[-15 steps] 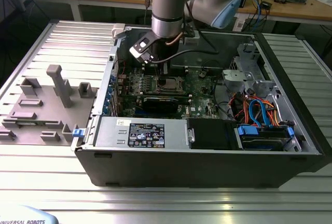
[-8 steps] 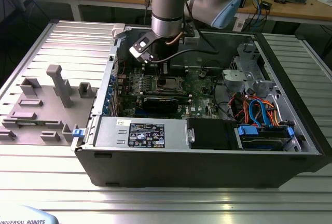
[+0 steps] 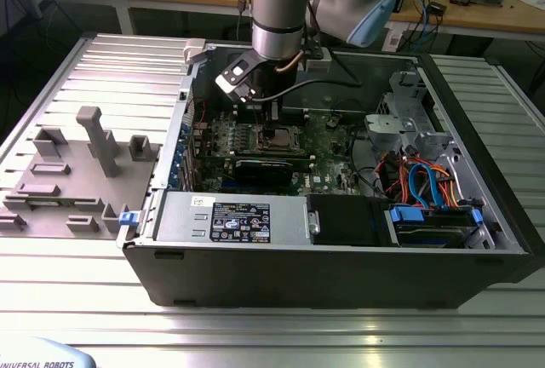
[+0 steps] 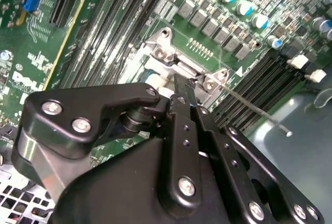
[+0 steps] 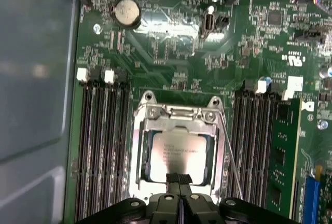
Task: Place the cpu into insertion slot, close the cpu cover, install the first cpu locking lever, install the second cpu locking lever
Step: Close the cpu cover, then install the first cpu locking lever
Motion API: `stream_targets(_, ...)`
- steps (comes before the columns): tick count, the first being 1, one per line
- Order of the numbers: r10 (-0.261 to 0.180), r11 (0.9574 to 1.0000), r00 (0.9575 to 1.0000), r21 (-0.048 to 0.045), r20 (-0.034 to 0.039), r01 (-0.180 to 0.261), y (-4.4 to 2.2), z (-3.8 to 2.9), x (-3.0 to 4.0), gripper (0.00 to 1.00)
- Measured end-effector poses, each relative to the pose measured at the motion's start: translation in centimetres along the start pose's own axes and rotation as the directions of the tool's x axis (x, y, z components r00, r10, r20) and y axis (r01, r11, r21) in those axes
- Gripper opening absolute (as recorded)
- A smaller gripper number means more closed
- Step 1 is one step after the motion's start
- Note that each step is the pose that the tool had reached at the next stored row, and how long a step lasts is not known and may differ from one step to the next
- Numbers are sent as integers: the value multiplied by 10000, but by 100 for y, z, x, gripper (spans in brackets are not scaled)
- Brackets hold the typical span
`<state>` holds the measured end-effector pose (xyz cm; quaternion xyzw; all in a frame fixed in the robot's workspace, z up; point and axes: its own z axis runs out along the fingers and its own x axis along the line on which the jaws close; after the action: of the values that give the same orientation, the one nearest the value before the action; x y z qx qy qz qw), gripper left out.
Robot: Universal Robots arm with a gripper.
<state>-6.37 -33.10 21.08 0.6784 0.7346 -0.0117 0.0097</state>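
The gripper (image 5: pixel 179 177) is clenched on nothing, its closed fingertips set at one edge of the cpu cover (image 5: pixel 179 124), which lies folded over the cpu (image 5: pixel 179 151) seated in the insertion slot (image 5: pixel 136 146). A thin locking lever (image 5: pixel 232 154) beside it looks unlatched, so pressure is best applied gently and straight down, with the frame held flat

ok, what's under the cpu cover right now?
First wrist view: the cpu shows in the cut-out of the cpu cover. The insertion slot beneath is hidden; the shut gripper covers one edge.
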Motion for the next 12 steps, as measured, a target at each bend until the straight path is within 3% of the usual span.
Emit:
stream_targets(7, -1, 10000, 10000, 0, 0, 1, 153, 0, -12, 11)
stream_targets(12, -1, 10000, 10000, 0, 2, 1, 165, 0, -13, 11)
